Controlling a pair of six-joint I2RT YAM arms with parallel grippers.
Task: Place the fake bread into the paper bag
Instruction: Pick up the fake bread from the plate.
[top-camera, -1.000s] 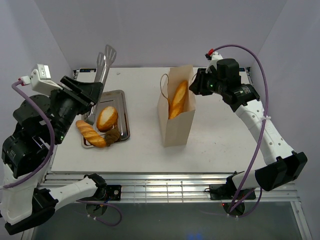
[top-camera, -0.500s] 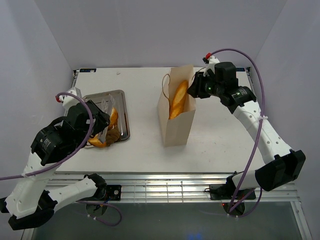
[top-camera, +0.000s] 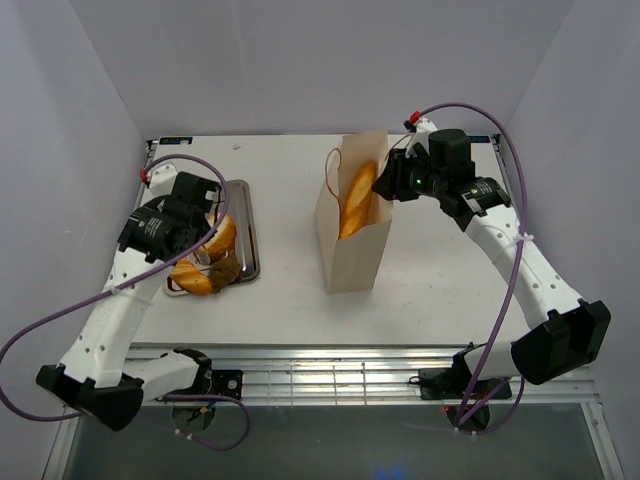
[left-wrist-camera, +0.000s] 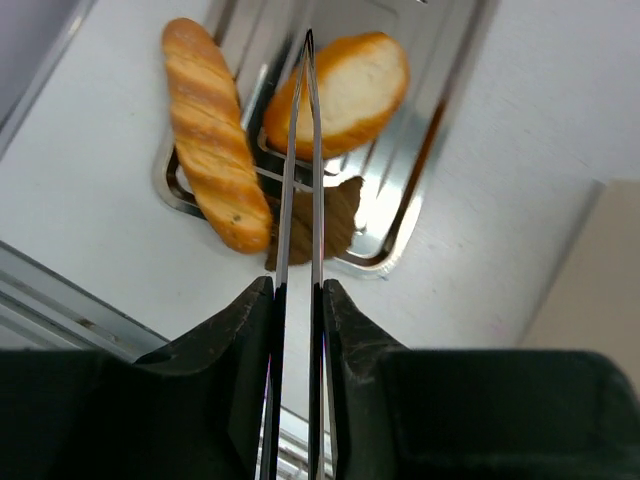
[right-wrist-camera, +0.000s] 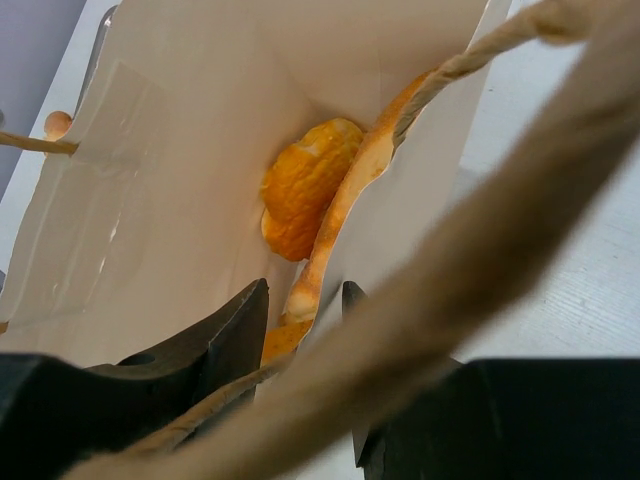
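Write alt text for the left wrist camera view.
The left claw grips silver tongs, tips above a steel tray. A long striped loaf lies across the tray's rim; an oval roll sits inside.

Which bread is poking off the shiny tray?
The long striped golden baguette: it lies across the rim of the rectangular steel tray, partly over the white table. The oval golden roll sits wholly inside it.

At paper bag (top-camera: 350, 252) mouth: bread (top-camera: 357, 198), right claw (top-camera: 389, 185)
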